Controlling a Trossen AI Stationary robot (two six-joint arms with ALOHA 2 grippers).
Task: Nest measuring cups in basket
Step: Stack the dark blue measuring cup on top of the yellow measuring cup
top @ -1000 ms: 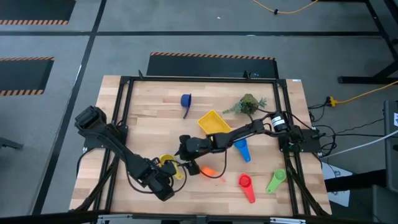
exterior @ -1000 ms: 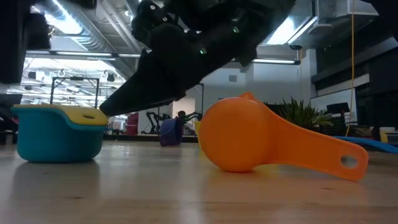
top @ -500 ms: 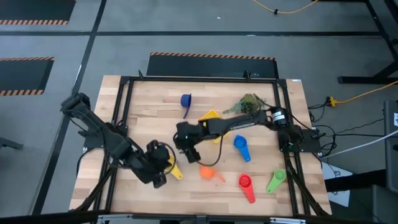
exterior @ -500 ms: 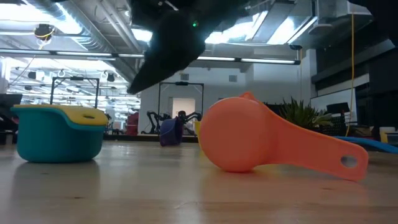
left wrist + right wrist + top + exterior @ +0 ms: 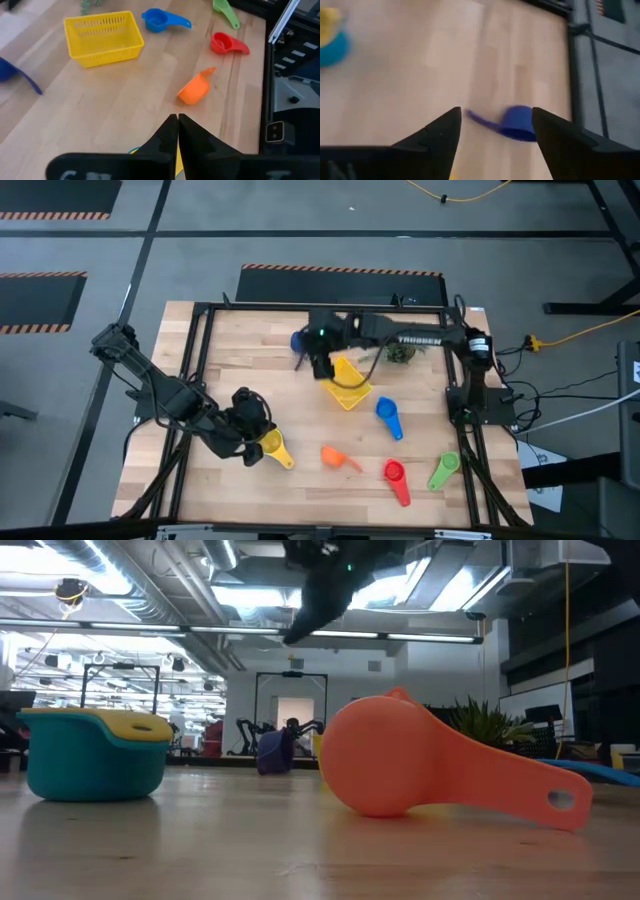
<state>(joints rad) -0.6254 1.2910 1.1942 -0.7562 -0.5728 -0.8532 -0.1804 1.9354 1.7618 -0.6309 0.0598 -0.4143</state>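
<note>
The right claw (image 5: 318, 366) is hanging with fingers apart above the dark blue cup (image 5: 299, 343) at the far side of the surface (image 5: 240, 370), just beside the yellow basket (image 5: 347, 381). The left claw (image 5: 262, 442) is sitting with fingers together beside the yellow cup (image 5: 274, 447). The orange cup (image 5: 334, 456), red cup (image 5: 395, 476), green cup (image 5: 443, 471) and blue cup (image 5: 387, 416) are lying apart outside the basket.

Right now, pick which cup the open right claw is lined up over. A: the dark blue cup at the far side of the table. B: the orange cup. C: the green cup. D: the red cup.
A: the right wrist view shows the dark blue cup between the open right claw's fingers, and the high view agrees.
</note>
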